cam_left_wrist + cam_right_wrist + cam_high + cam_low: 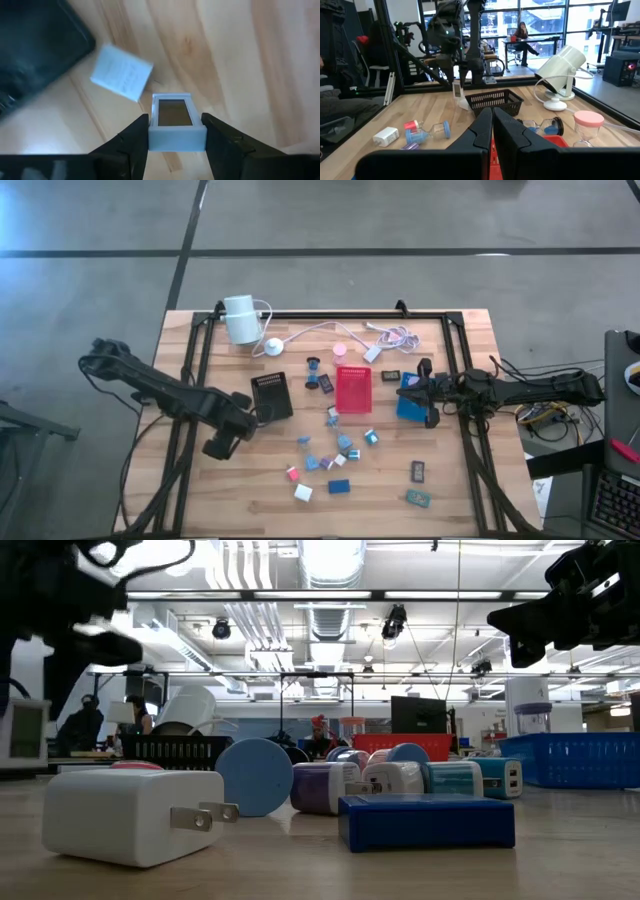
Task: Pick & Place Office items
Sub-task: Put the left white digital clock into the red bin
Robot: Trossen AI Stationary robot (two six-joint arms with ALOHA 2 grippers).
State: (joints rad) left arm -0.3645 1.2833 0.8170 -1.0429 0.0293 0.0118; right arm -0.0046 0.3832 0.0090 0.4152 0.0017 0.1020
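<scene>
My left gripper (175, 137) points down beside the black tray (272, 395), shut on a small white device with a dark screen (174, 117); the right wrist view shows the device (457, 90) hanging above the table. A pale block (121, 72) lies flat on the wood just under it. Several other office items (330, 455), white, blue and pink blocks, lie scattered in the table's middle. My right gripper (492, 125) is shut and level over the blue tray (410, 402), touching nothing. My left gripper pinches the white device by its two opposite side edges (151, 135) between its two fingers. The fingers come from above, pointing down. The device hangs upright below them, screen face showing, clear of the table.
A red tray (352, 390) stands between the black and blue trays. At the far edge are a white cylinder device (240, 318) with its cable (330, 330) and small sand timers (315, 370). One dark and one teal-green small rectangular item lie near right. Bare wood at near left.
</scene>
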